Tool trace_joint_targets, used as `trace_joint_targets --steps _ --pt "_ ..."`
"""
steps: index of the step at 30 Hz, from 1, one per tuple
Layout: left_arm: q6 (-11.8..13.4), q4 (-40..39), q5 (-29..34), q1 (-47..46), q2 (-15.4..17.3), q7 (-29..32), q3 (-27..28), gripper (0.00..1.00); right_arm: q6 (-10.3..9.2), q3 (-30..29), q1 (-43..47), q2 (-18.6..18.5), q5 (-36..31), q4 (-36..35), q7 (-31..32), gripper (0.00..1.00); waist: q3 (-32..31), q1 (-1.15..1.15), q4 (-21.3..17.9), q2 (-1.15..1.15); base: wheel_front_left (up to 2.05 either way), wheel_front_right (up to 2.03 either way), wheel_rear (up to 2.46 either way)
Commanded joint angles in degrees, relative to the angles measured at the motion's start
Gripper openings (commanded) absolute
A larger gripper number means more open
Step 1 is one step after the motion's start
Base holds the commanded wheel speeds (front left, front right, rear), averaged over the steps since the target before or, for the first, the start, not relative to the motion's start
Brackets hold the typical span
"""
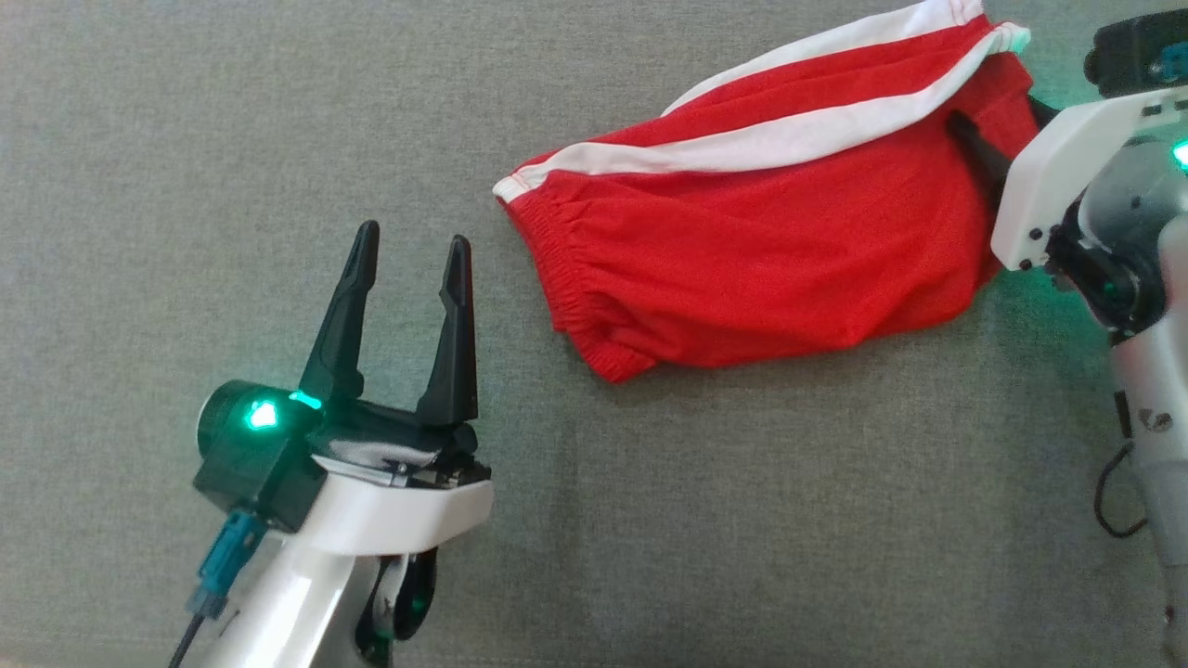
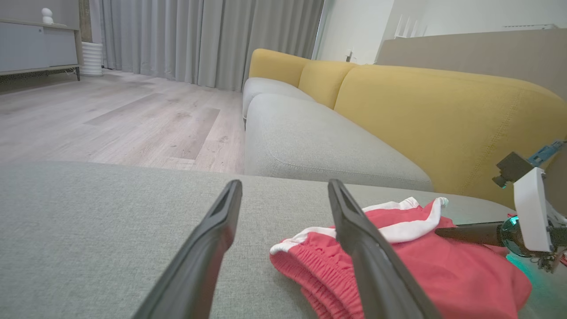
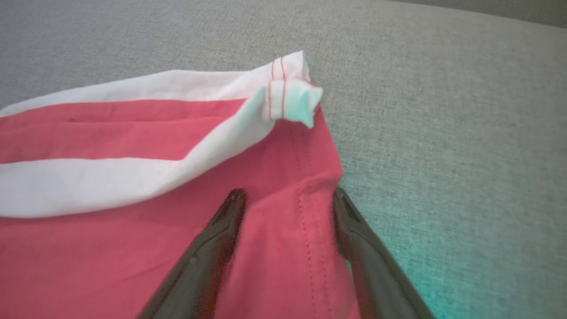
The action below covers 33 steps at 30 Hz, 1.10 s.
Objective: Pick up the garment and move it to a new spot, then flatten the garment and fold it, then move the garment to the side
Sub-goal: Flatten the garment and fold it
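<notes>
The left gripper stands wide open over the near left part of the grey cushion, apart from the garment. Farther on, toward the far right edge, the red, white-striped garment lies bunched. The right gripper straddles its right hem with fingers parted, not pinched.

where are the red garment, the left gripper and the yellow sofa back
red garment (image 1: 770, 269), head view, middle of the red fabric
left gripper (image 1: 414, 236), head view, midway between its fingertips
yellow sofa back (image 2: 443, 119), left wrist view, front of the nearest cushion
</notes>
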Motion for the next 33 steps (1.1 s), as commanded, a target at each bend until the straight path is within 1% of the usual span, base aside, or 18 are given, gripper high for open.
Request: trace_joint_targets --steps 1,5,7,8,11,15,17,19,22,25,28,33 --pt "-0.96 -1.48 1.01 0.32 -0.14 -0.28 3.01 1.00 0.39 0.42 1.55 0.91 0.17 0.40 1.14 0.00 -0.05 0.00 0.05 0.00 0.00 0.00 0.00" --pt "-3.82 -0.83 3.50 2.80 -2.44 -0.28 6.36 1.00 0.39 -3.08 1.61 2.69 2.74 0.75 0.92 0.00 -1.01 0.00 -0.82 0.00 0.00 0.00 0.00" --pt "-5.14 -0.29 4.56 4.43 -3.41 -0.28 8.02 1.00 0.39 -4.94 1.87 2.41 3.66 0.39 1.26 0.00 -1.76 0.00 -1.50 0.00 0.00 0.00 0.00" --pt "-5.14 -0.29 4.56 4.43 -3.41 -0.28 8.02 1.00 0.39 -4.94 1.87 2.41 3.66 0.39 1.26 0.00 -1.76 0.00 -1.50 0.00 0.00 0.00 0.00" --pt "-7.12 0.49 5.86 6.93 -4.79 -0.28 10.16 1.00 0.39 -8.41 2.92 0.90 5.25 -0.27 2.87 0.00 -3.22 0.00 -2.52 0.00 0.00 0.00 0.00" --pt "-9.32 1.10 7.23 9.54 -6.45 -0.28 12.35 1.00 0.39 -15.57 4.89 -2.77 5.92 -1.24 5.84 0.00 -4.88 0.00 -3.21 0.00 0.00 0.00 0.00" --pt "-10.18 1.36 7.85 10.48 -7.10 -0.28 13.20 1.00 0.39 -20.10 5.51 -3.74 6.10 -2.00 7.55 0.00 -5.53 0.00 -3.37 0.00 0.00 0.00 0.00" --pt "-10.89 1.79 8.29 11.26 -7.65 -0.28 13.92 1.00 0.39 -24.32 5.58 -3.63 6.60 -3.11 9.34 0.00 -6.12 0.00 -3.51 0.00 0.00 0.00 0.00" --pt "-11.67 2.03 8.91 12.17 -8.27 -0.28 14.72 1.00 0.39 -27.69 5.60 -2.35 7.22 -6.19 12.22 0.00 -6.73 0.00 -3.81 0.00 0.00 0.00 0.00" --pt "-12.18 2.08 9.39 12.74 -8.70 -0.28 15.23 1.00 0.39 -27.65 6.26 -0.24 7.53 -10.61 15.15 0.00 -7.06 0.00 -4.01 0.00 0.00 0.00 0.00" --pt "-12.60 2.25 9.73 13.05 -8.95 -0.28 15.49 1.00 0.39 -25.65 7.36 3.09 8.30 -15.53 18.02 0.00 -7.42 0.00 -4.18 0.00 0.00 0.00 0.00" --pt "-13.08 2.53 10.12 13.21 -9.18 -0.28 15.77 1.00 0.39 -18.77 9.63 9.23 9.88 -22.69 21.35 0.00 -7.78 0.00 -4.29 0.00 0.00 0.00 0.00"
